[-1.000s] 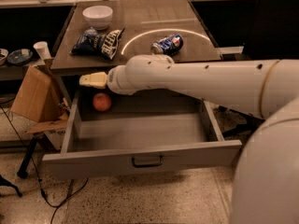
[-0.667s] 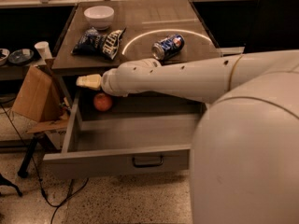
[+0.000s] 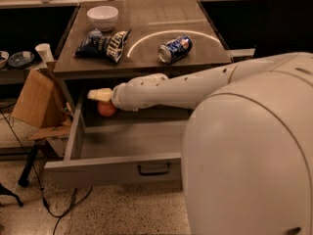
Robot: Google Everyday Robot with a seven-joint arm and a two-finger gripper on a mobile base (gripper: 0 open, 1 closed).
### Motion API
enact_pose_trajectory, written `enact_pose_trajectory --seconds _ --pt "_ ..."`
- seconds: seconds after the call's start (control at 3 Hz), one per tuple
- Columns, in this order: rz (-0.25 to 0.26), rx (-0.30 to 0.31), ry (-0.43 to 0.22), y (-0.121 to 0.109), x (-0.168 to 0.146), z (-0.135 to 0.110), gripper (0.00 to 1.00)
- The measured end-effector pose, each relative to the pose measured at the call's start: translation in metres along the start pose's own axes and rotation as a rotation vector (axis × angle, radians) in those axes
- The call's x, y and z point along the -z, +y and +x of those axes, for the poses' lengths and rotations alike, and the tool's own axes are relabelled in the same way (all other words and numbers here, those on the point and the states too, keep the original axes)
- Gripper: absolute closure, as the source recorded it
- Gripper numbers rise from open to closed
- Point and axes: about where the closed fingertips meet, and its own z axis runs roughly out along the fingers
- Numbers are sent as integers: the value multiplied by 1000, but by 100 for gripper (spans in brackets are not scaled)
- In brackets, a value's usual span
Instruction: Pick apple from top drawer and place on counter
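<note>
The top drawer (image 3: 117, 173) is pulled out, its dark pull handle (image 3: 154, 169) facing me. In its back left corner lies the small orange-red apple (image 3: 106, 110). My white arm reaches in from the right across the drawer. My gripper (image 3: 99, 95), pale yellow at its tip, hovers just above the apple and slightly to its left, partly covering the top of it. The counter (image 3: 161, 18) with its white arc mark stretches out above the drawer.
On the counter sit a white bowl (image 3: 102, 16), a dark chip bag (image 3: 105, 44) and a blue soda can (image 3: 175, 49) on its side. A cardboard box (image 3: 34, 99) and a white cup (image 3: 44, 52) are at the left. My body fills the right foreground.
The gripper has dropped a little lower toward the apple and the arm now sits lower over the drawer. The apple, drawer and counter items have not moved.
</note>
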Motion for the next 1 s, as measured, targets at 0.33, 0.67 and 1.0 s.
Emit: enact_pose_trajectory --seconds 0.33,0.67,1.0 --pt "18 5 -7 -1 -3 3 0" --pt "51 23 -15 7 -6 1 14" --pt "86 59 -8 29 -19 -2 15"
